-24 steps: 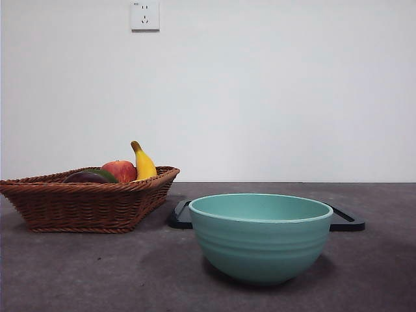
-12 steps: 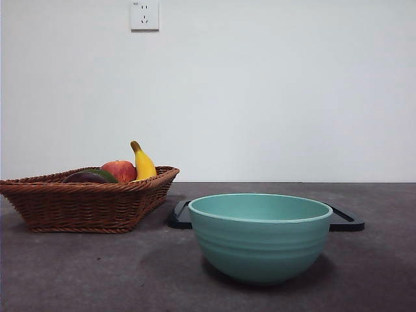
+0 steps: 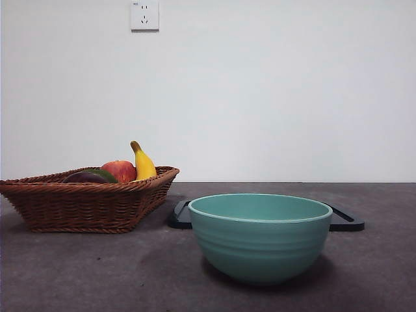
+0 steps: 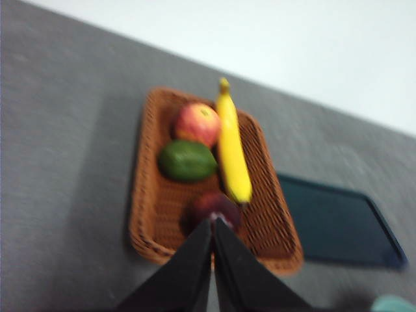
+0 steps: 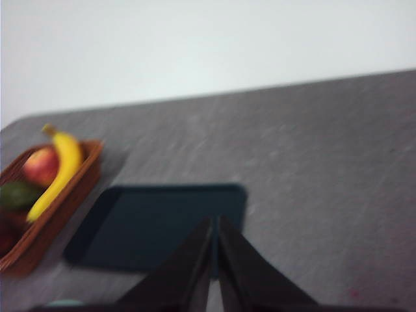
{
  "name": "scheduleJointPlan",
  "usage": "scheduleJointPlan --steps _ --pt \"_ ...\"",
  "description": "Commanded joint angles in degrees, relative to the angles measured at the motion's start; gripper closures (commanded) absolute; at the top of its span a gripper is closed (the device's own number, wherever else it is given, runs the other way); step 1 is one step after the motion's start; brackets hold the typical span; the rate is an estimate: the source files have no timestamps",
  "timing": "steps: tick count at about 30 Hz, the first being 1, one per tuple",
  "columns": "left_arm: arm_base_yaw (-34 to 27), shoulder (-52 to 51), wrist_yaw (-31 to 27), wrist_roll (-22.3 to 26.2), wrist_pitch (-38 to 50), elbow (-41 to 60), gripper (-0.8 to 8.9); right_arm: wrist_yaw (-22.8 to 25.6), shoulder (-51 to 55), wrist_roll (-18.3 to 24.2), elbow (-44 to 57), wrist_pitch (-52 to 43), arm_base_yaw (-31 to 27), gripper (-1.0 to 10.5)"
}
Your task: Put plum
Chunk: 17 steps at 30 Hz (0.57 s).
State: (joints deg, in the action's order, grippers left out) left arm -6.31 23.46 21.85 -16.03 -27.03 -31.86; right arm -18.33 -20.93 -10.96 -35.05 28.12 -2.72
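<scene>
The dark maroon plum [image 4: 216, 208] lies in the brown wicker basket [image 4: 149, 214], beside a yellow banana [image 4: 233, 149], a red apple [image 4: 197, 123] and a flat green fruit [image 4: 187, 160]. In the front view the plum [image 3: 84, 177] peeks over the basket rim [image 3: 84, 201] at the left. My left gripper [image 4: 212, 224] is shut and empty, held up short of the basket with its tips pointing forward. My right gripper [image 5: 215, 222] is shut and empty, held up short of a dark tray [image 5: 162, 224]. Neither gripper shows in the front view.
A teal bowl [image 3: 260, 235] stands at the front centre of the grey table. The flat dark tray [image 3: 344, 221] lies behind it. A white wall with a socket [image 3: 144, 15] is at the back.
</scene>
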Motion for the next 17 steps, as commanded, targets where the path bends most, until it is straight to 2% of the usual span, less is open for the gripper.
scheduleJointPlan --steps 1,12,17 --pt "0.83 4.98 2.78 5.14 -2.54 -5.4 8.04 -3.17 -5.27 3.72 -5.6 3.89 0.07 9.4" --pt "8.55 20.76 9.75 11.37 -16.33 -23.08 8.04 -8.81 -21.29 10.38 -22.18 20.15 5.99 9.4" --pt "13.88 24.52 11.3 13.09 -21.94 -29.11 8.04 -11.13 -25.73 11.96 -26.8 26.05 13.05 9.4"
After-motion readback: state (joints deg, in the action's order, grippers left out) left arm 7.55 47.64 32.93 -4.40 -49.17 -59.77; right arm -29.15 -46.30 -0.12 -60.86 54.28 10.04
